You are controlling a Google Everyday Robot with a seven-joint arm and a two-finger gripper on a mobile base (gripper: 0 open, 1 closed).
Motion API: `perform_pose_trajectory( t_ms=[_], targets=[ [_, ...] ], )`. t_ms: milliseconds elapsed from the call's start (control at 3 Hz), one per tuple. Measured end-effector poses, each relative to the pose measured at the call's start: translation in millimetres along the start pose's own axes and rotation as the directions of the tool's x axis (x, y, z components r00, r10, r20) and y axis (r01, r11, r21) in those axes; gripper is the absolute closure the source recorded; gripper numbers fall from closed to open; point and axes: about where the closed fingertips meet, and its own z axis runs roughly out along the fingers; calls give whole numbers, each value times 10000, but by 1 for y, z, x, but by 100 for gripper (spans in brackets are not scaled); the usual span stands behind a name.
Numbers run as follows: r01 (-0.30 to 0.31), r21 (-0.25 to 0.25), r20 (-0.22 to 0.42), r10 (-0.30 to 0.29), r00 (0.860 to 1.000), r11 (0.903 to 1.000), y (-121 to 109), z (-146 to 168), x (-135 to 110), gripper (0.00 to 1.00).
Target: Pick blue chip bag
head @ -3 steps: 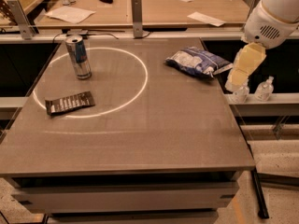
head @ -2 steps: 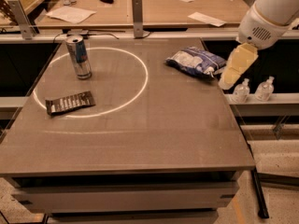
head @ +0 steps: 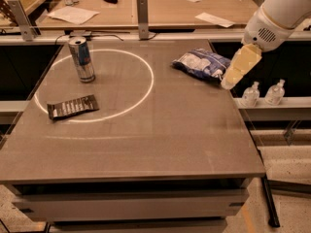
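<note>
The blue chip bag point(head: 200, 64), puffy and crinkled with white patches, lies on the grey table point(head: 146, 130) near its far right edge. My gripper point(head: 228, 83), with pale yellowish fingers, hangs from the white arm at the upper right and points down-left. Its tip is just right of the bag's near right end, close to it, and holds nothing.
A tall silver-and-blue drink can point(head: 81, 59) stands at the far left inside a white ring painted on the table. A flat dark brown wrapper point(head: 73, 107) lies left of centre. Two small bottles point(head: 265, 93) stand on a ledge right of the table. Desks with papers lie behind.
My gripper has moved left and slightly down, from beyond the table's right edge to just beside the bag's right end. The bag, can and wrapper have not moved.
</note>
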Motion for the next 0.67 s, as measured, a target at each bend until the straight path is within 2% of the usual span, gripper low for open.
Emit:
perform_pose_trajectory(
  t_ms=[333, 667],
  targets=[
    [-615, 55, 134, 614, 9980, 9981, -16, 0, -2, 0],
    [-1832, 126, 495, 1824, 9820, 9830, -40, 8, 5, 0]
  ],
)
